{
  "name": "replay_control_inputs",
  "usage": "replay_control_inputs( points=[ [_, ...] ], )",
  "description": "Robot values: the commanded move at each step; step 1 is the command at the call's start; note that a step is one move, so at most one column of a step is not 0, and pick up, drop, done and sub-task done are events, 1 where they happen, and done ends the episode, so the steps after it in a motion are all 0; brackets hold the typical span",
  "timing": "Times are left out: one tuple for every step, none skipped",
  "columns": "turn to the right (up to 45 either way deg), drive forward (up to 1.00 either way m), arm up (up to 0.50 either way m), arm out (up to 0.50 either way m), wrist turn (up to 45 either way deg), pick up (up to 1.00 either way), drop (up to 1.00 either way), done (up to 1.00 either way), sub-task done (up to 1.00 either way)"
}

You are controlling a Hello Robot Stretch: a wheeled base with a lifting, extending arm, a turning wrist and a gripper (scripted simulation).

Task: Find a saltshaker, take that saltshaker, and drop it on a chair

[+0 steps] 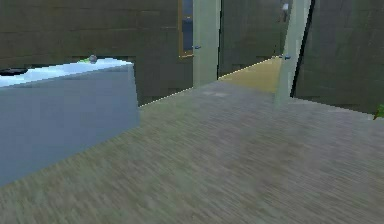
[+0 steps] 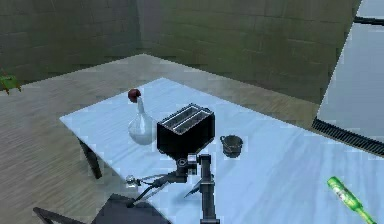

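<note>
Arm side view: small pale blob (image 2: 131, 181), maybe the saltshaker, just left of gripper (image 2: 140, 190), near-left on table (image 2: 280, 165); whether held, cannot tell.

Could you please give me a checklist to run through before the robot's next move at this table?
1. Pincer is out above the table: ok.
2. The small pale thing at the pincer's far end is the saltshaker: cannot tell, as it is just a blob.
3. Pincer holds something: cannot tell, since that thing lies on the table at its tip.
4. Glass flask stands apart from the fingers: ok.
5. Toaster is clear of the pincer's body: cannot tell, as it stands right behind it.
6. A chair is ready for the drop: cannot tell; the dark shape at the table's near edge may be one.
</note>
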Motion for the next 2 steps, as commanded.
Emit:
replay_control_inputs(
  points=[
    [0.0, 0.0, 0.0, 0.0, 0.0, 0.0, 1.0, 0.0, 0.0],
    [0.0, 0.0, 0.1, 0.0, 0.0, 0.0, 0.0, 0.0, 0.0]
  ],
)
